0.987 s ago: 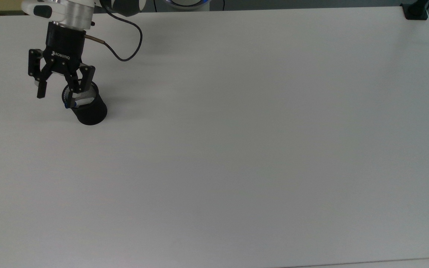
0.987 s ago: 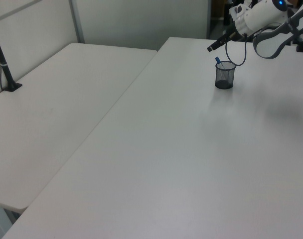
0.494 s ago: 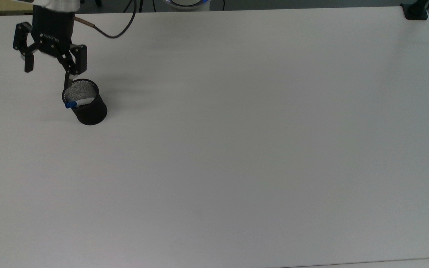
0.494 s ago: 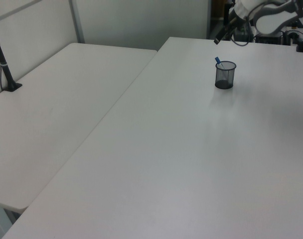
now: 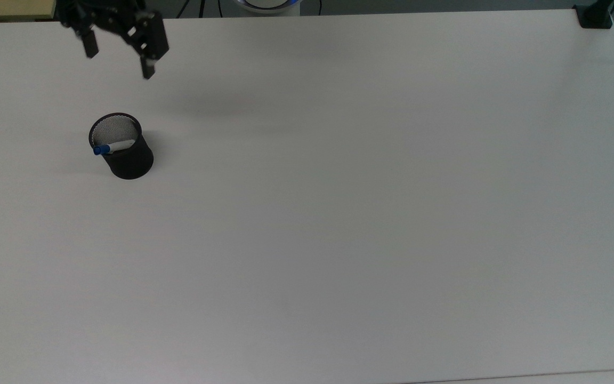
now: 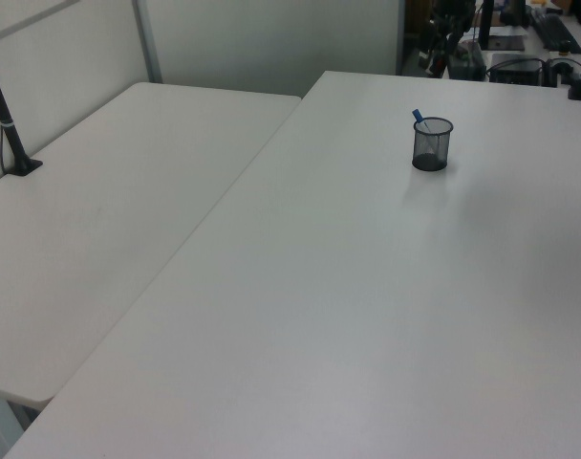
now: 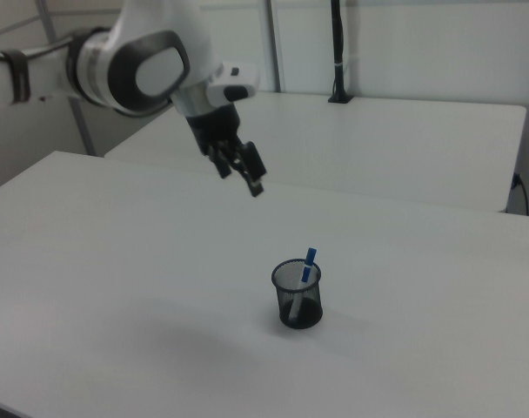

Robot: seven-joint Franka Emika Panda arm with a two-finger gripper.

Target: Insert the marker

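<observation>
Room: office-like space with plain partition walls; second white table (image 6: 109, 191) alongside, black post (image 7: 337, 52) clamped at its far edge.
Surface: wide white table (image 5: 371, 213), bare apart from one cup.
Cup: black mesh cup (image 5: 123, 149) standing upright, toward 10 o'clock from the table's middle in the top view; at about 2 o'clock in the left view (image 6: 431, 145); near 5 o'clock of centre in the right view (image 7: 297, 295).
Marker: marker (image 5: 110, 148) inside the cup, leaning against the rim, blue cap poking out over the edge at the top view's 9 o'clock side of the cup; in the right view (image 7: 304, 273) tilted, blue end above the rim.
Gripper: gripper (image 5: 119, 56) at 12 o'clock from the cup in the top view, well apart from it and high above the table; in the right view (image 7: 240, 171) up at 11 o'clock from the cup.
Jaws: spread apart, nothing between them.
Done: marker judged inserted, resting in the cup with no contact from the gripper.
Left: apparently nothing beyond parking the arm; cup upright, marker looking settled though leaning.
Risk: low; a leaning marker could shift only if the cup were bumped.
</observation>
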